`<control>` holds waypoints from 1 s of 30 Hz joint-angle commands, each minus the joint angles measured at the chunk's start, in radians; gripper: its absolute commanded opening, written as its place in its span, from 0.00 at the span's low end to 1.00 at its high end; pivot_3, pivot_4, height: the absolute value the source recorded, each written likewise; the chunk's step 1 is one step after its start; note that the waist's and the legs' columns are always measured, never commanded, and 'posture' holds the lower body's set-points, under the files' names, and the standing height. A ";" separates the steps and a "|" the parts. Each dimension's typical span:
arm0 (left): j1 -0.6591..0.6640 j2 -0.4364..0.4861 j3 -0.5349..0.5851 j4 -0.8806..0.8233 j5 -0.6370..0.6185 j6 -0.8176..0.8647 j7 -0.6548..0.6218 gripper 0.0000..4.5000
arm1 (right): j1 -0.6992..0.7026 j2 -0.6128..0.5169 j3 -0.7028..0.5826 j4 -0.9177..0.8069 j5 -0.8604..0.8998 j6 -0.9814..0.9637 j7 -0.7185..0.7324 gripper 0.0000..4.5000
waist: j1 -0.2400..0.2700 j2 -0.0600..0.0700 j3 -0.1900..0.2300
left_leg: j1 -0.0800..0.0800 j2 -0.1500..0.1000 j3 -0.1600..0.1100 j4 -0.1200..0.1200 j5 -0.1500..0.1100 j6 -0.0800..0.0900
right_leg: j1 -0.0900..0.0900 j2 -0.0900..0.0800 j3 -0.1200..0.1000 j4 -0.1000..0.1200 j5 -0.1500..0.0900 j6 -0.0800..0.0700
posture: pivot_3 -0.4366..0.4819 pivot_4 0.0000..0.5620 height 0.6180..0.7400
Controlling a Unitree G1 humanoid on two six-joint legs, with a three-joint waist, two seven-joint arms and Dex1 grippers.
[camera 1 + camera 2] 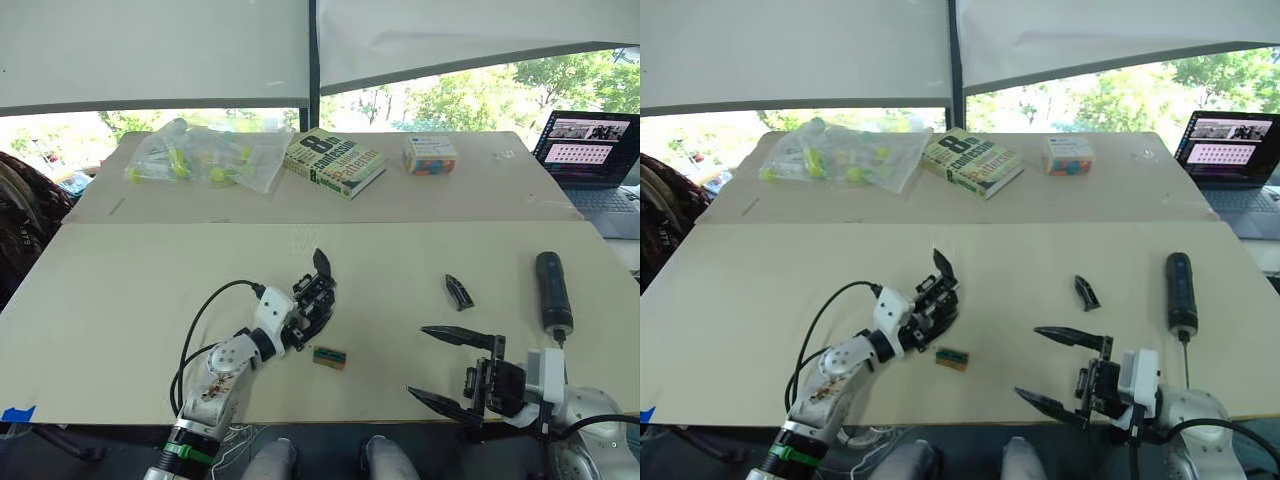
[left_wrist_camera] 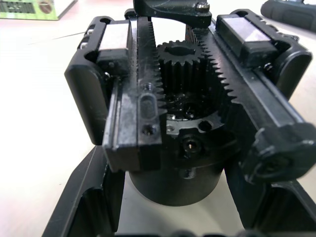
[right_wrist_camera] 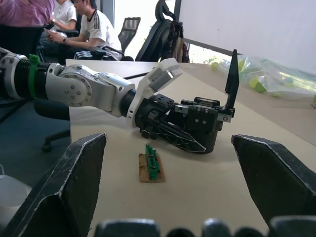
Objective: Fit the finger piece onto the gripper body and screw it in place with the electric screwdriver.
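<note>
My left gripper (image 1: 305, 312) is shut on the gripper body (image 1: 314, 296), a black blocky part held just above the table left of centre. One black pointed finger stands up from its top. Close up, the gripper body (image 2: 182, 113) shows a central gear between two toothed racks. The finger piece (image 1: 459, 291), a small black wedge, lies loose on the table to the right. Beyond it the electric screwdriver (image 1: 552, 290) lies flat with its bit toward me. My right gripper (image 1: 440, 365) stands open and empty near the front edge, short of both.
A small tan-and-green block (image 1: 329, 356) lies just right of my left gripper. At the back of the table (image 1: 120, 300) are a plastic bag of yellow-green items (image 1: 205, 155), a book (image 1: 335, 160) and a small colourful box (image 1: 430, 155). A laptop (image 1: 590, 150) sits far right. People (image 3: 74, 24) sit off the left end of the table.
</note>
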 commanded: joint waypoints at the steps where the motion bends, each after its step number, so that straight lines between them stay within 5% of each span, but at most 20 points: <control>1: -0.018 -0.005 -0.007 -0.034 -0.002 -0.032 -0.015 0.52 | 0.011 -0.004 -0.025 -0.035 0.011 -0.034 -0.006 1.00 | 0.001 0.000 0.000 | 0.000 0.000 0.000 0.000 0.000 0.000 | 0.000 0.000 0.000 0.000 0.000 0.000 | 0.48 0.27 0.98; 7: -0.017 0.011 -0.003 -0.020 -0.003 -0.009 -0.040 0.52 | 0.005 0.002 -0.012 -0.026 0.003 -0.040 -0.013 1.00 | 0.001 0.000 0.000 | 0.000 0.000 0.000 0.000 0.000 0.000 | 0.000 0.000 0.000 0.000 0.000 0.000 | 0.48 0.27 0.98; 8: -0.012 0.014 -0.002 -0.024 -0.007 -0.008 -0.046 0.75 | 0.004 0.003 -0.009 -0.025 0.002 -0.041 -0.014 1.00 | 0.000 0.001 0.000 | 0.000 0.000 0.000 0.000 0.000 0.000 | 0.000 0.000 0.000 0.000 0.000 0.000 | 0.48 0.27 0.98; 11: 0.001 0.024 0.007 -0.034 -0.020 0.000 -0.063 0.99 | -0.002 0.002 -0.006 -0.022 0.001 -0.042 -0.017 1.00 | 0.000 0.001 0.000 | 0.001 0.000 0.000 0.000 0.000 0.000 | 0.000 0.000 0.000 0.000 0.000 0.000 | 0.48 0.27 0.98; 24: 0.026 0.187 0.113 0.001 -0.132 -0.011 -0.262 0.99 | -0.020 0.003 0.001 -0.013 -0.004 -0.041 -0.028 1.00 | -0.001 0.003 -0.002 | 0.002 0.001 0.001 0.000 0.000 0.000 | 0.001 0.000 0.001 0.001 0.000 0.000 | 0.48 0.27 0.98; 30: -0.123 0.244 0.085 0.198 -0.151 -0.022 -0.477 0.99 | -0.014 0.005 0.001 -0.029 -0.009 -0.035 -0.047 1.00 | 0.000 0.004 -0.002 | 0.002 0.001 0.002 0.001 0.000 0.000 | 0.001 0.001 0.001 0.002 0.000 0.000 | 0.48 0.27 0.98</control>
